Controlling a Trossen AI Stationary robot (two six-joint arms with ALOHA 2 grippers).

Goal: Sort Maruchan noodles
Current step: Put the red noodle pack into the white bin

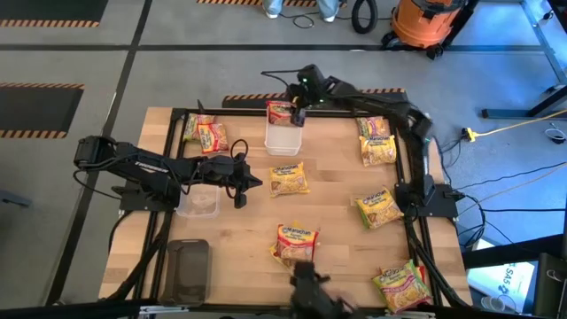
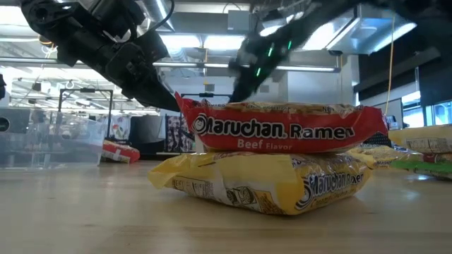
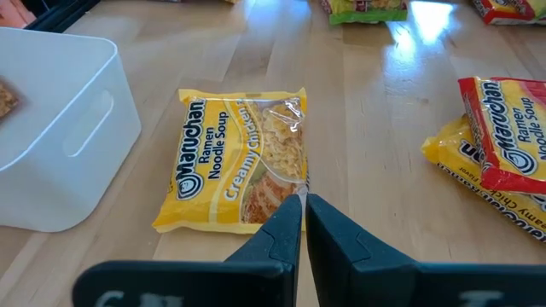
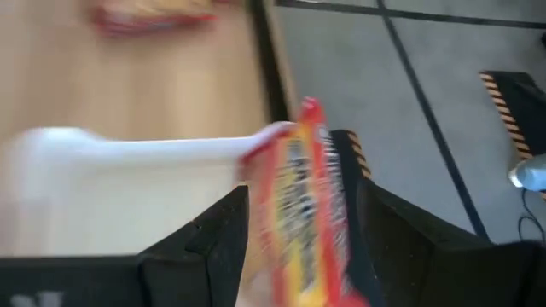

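Note:
Maruchan noodle packets lie scattered on the wooden table [image 1: 337,221]. A yellow Creamy Chicken packet [image 3: 239,162] lies flat at the middle, and my left gripper [image 3: 303,205] is shut with its tips at that packet's near edge; whether they touch it I cannot tell. At the far edge my right gripper [image 1: 297,111] is part open and has let go of a red-banded packet [image 1: 282,112] at a white bin [image 1: 283,135]. A red Beef packet [image 2: 282,130] lies on top of a yellow packet [image 2: 261,180] near the front. My right gripper no longer pinches the red-banded packet [image 4: 300,196] between its two fingers, which slant down toward the table's far left. The packet stands on edge, let go, at the white bin's far end [image 4: 153,149]. The packet is blurred.
Two packets [image 1: 205,133] lie at the far left, two [image 1: 376,137] at the far right, one [image 1: 378,208] at the right, more [image 1: 403,283] at the near right corner. A clear bin [image 1: 197,199] and a dark tray [image 1: 186,270] stand at the left.

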